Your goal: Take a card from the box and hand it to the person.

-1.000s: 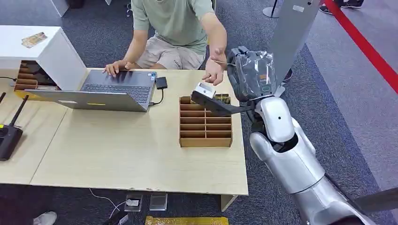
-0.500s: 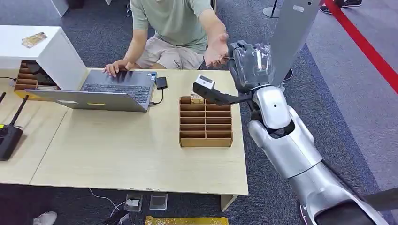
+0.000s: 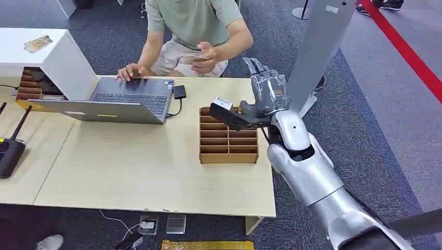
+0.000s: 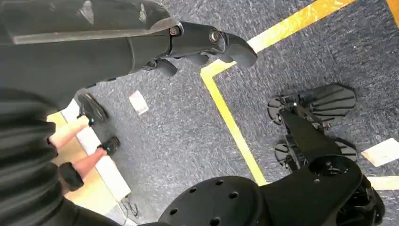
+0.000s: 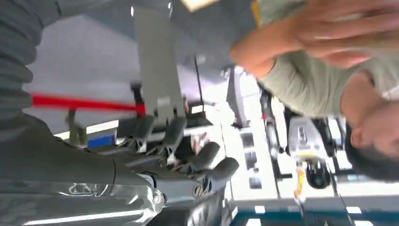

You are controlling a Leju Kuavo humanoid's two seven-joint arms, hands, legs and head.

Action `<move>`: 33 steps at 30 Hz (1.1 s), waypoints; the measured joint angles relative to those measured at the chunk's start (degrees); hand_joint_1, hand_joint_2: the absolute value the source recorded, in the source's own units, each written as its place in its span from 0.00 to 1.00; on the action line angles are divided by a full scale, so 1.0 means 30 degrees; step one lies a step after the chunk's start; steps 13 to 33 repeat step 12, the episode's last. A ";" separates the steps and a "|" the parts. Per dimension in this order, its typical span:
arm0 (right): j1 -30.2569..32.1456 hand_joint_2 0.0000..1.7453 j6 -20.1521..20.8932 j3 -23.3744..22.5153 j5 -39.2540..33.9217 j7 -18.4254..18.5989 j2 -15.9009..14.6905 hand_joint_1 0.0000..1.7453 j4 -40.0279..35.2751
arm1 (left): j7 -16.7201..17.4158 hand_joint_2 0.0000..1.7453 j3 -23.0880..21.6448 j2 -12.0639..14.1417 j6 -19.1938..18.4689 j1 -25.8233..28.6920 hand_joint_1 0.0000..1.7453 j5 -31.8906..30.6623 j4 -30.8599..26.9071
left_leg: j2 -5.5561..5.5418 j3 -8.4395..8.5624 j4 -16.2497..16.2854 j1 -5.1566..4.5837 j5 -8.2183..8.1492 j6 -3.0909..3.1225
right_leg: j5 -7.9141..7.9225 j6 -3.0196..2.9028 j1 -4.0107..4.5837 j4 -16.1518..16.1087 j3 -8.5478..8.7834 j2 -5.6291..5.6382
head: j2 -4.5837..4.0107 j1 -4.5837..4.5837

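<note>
Radio: black handset w/ antennas at far left edge of table.
Shelf: white unit at table's back left, a card-like item on top; wooden tray tucked under it.
Laptop: grey laptop open, just right of shelf; small black adapter beside its right corner, cable attached.
Person: seated behind table in green shirt; one hand rests on laptop's back edge, other hand drawn in near the lap.
Card: card is in person's hand near the lap, well apart from robot; looks thin & pale, detail blurred.
Box: wooden slotted box at right part of table, rows of compartments; contents too small to tell.
Left hand: left hand hangs over blue carpet w/ yellow floor tape; fingers curled in loosely, holding nothing.
Right hand: right hand raised above box's back right corner, beside table's right edge; fingers apart and extended, nothing in them. Right wrist view shows same spread fingers, person's arm beyond.
Floor: red strip runs across carpet at far right; grey stand post just behind right hand.
</note>
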 joint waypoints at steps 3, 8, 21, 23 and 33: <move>0.0944 1.00 0.0561 -0.0160 -0.2177 -0.0022 -0.0036 0.00 -0.0771 | 0.0000 1.00 0.0007 0.0000 -0.0021 0.0015 0.00 0.0189 0.0000 | 0.0002 0.0003 0.0000 0.0000 0.0000 0.0000 | 0.0000 0.0000 0.0000 -0.0002 -0.0002 0.0000 | 0.0000 0.0007; 0.3221 1.00 0.1174 -0.0393 -0.6161 0.0255 -0.0503 0.00 -0.2880 | 0.0000 1.00 0.0058 0.0058 0.0044 0.0089 0.00 0.0525 0.0000 | 0.0001 0.0005 0.0000 0.0000 -0.0001 0.0000 | 0.0000 0.0000 -0.0001 -0.0005 -0.0005 0.0003 | 0.0000 0.0000; 0.5228 1.00 0.1348 -0.0721 -0.9922 0.0473 -0.0955 0.00 -0.4633 | 0.0058 1.00 0.0080 0.0109 0.0211 0.0135 0.00 0.0801 0.0000 | -0.0001 0.0005 0.0000 0.0000 -0.0002 0.0001 | -0.0001 0.0001 -0.0001 -0.0014 -0.0002 -0.0001 | 0.0000 0.0000; 0.5228 1.00 0.1348 -0.0721 -0.9922 0.0473 -0.0955 0.00 -0.4633 | 0.0058 1.00 0.0080 0.0109 0.0211 0.0135 0.00 0.0801 0.0000 | -0.0001 0.0005 0.0000 0.0000 -0.0002 0.0001 | -0.0001 0.0001 -0.0001 -0.0014 -0.0002 -0.0001 | 0.0000 0.0000; 0.5228 1.00 0.1348 -0.0721 -0.9922 0.0473 -0.0955 0.00 -0.4633 | 0.0058 1.00 0.0080 0.0109 0.0211 0.0135 0.00 0.0801 0.0000 | -0.0001 0.0005 0.0000 0.0000 -0.0002 0.0001 | -0.0001 0.0001 -0.0001 -0.0014 -0.0002 -0.0001 | 0.0000 0.0000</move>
